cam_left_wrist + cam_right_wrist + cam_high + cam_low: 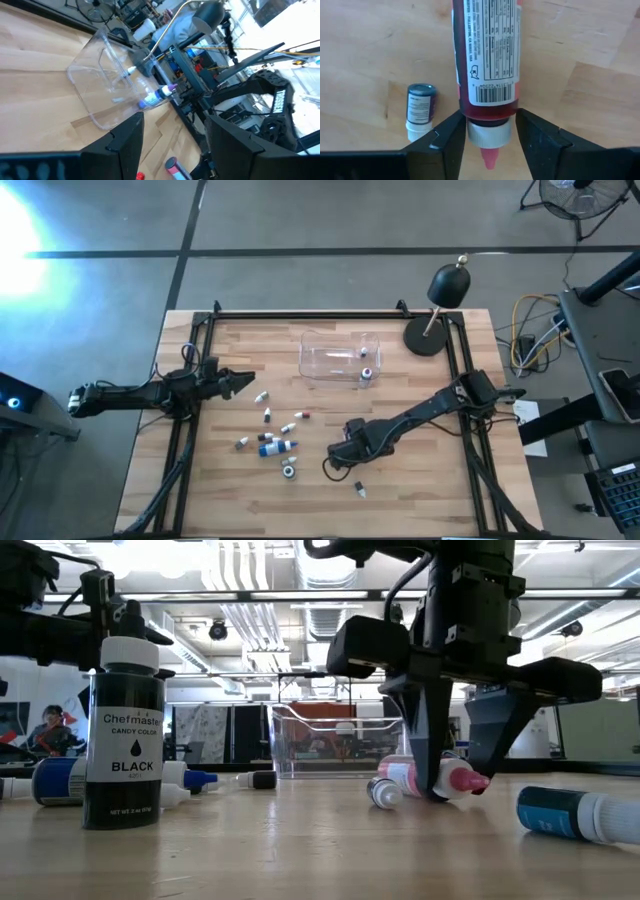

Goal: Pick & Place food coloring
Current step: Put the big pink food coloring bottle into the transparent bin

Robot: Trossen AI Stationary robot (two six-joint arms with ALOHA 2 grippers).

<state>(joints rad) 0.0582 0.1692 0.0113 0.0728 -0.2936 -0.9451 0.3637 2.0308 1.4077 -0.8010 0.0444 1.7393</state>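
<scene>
1. You have two bottles in the clear tub [340, 358] so far, as far as the overhead view shows.
2. Your right gripper [487, 137] is down on the bench [200, 490], fingers against a red bottle [487, 60] without lifting it.
3. Your left gripper [240, 383] waits spread apart at the left edge.
4. About ten bottles [270, 442] are left scattered on the wood.
</scene>
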